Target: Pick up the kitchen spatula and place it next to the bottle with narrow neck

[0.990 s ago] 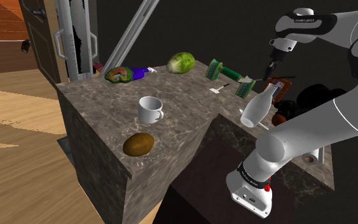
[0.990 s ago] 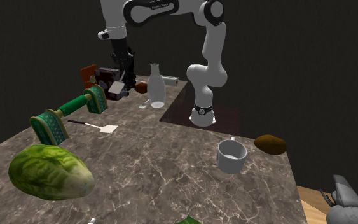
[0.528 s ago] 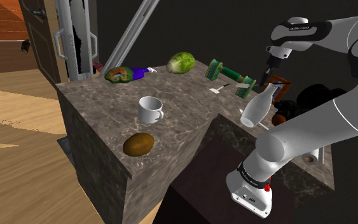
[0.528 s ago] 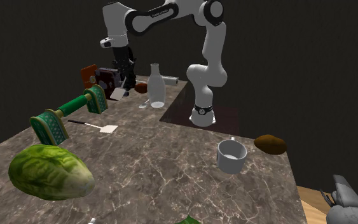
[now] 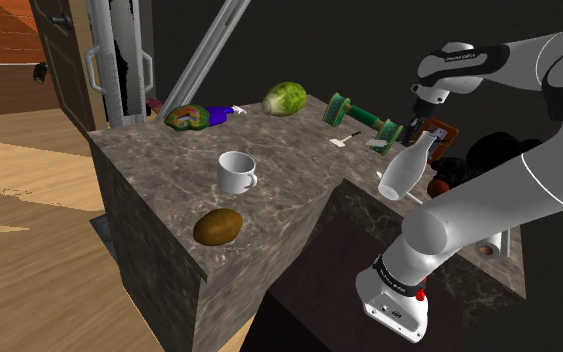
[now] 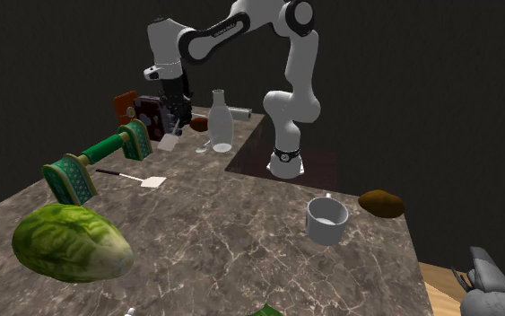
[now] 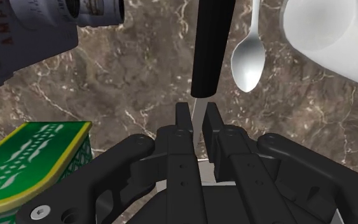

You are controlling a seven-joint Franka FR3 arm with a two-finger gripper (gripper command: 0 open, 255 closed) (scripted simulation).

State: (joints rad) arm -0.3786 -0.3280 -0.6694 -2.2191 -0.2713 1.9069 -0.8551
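My black gripper is shut on a spatula, whose white blade hangs just above the marble counter. From the hand camera, the fingers of the gripper clasp the thin metal shaft, and the spatula's black handle sticks out beyond them. The white narrow-necked bottle stands upright a short way toward the second exterior view's right of the gripper. From the shoulder camera the gripper hangs just behind the bottle.
A spoon lies between the spatula and the bottle. A green roller-like object and a second small white-bladed utensil lie nearby. A dark box stands behind the gripper. A mug, a brown lump and a cabbage sit farther off.
The gripper has come down toward the counter with the spatula in it, shifting a little toward the roller's end. Nothing else has moved.
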